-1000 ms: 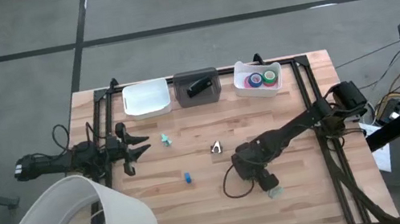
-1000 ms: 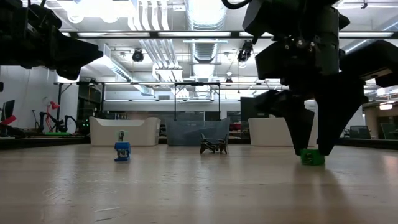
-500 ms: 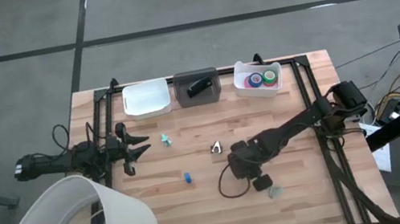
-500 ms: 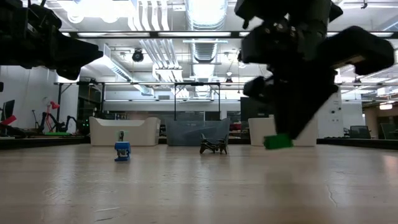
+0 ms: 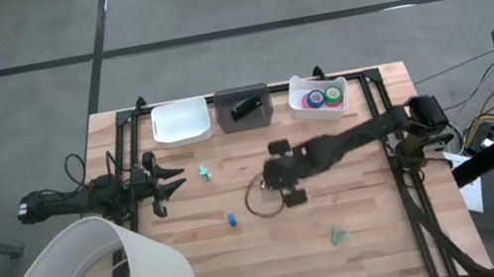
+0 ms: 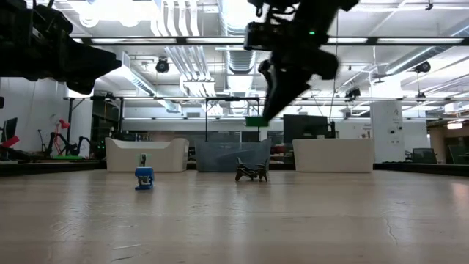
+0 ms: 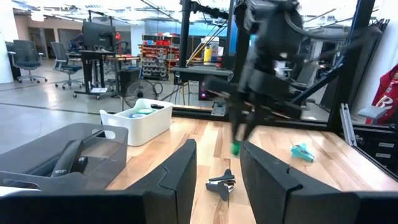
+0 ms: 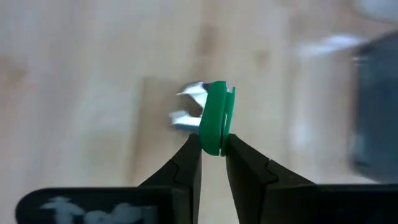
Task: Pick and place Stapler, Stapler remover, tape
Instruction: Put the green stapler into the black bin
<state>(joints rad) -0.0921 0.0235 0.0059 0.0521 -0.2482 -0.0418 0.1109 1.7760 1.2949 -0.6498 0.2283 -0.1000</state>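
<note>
Your right gripper [image 8: 212, 148] is clamped on a green roll of tape [image 8: 215, 119], seen edge-on in the right wrist view with the two dark fingers pinching its lower rim. The roll hangs in the air, well clear of the wood; in the low view it shows as a small green bar at the tip of the raised arm. Directly below it on the table [image 5: 368, 199] lies a silvery claw-shaped piece [image 8: 186, 107], near the table's middle.

At the far edge you have three bins in a row: a white bin [image 5: 180, 122] on the left, a grey bin [image 5: 224, 122] in the middle with a dark stapler [image 5: 244, 109] inside, and a second white bin [image 5: 300, 107] on the right, holding several coloured tape rolls [image 5: 321, 98].

Loose on the boards are a teal piece [image 5: 204, 173] on the left side, a small blue thing [image 5: 231, 220] standing nearer the front, and another teal piece [image 5: 338, 235] towards the front right, well apart from the raised gripper.

Your left gripper [image 5: 173, 178] waits at the table's left edge, its fingers apart with nothing between them.
</note>
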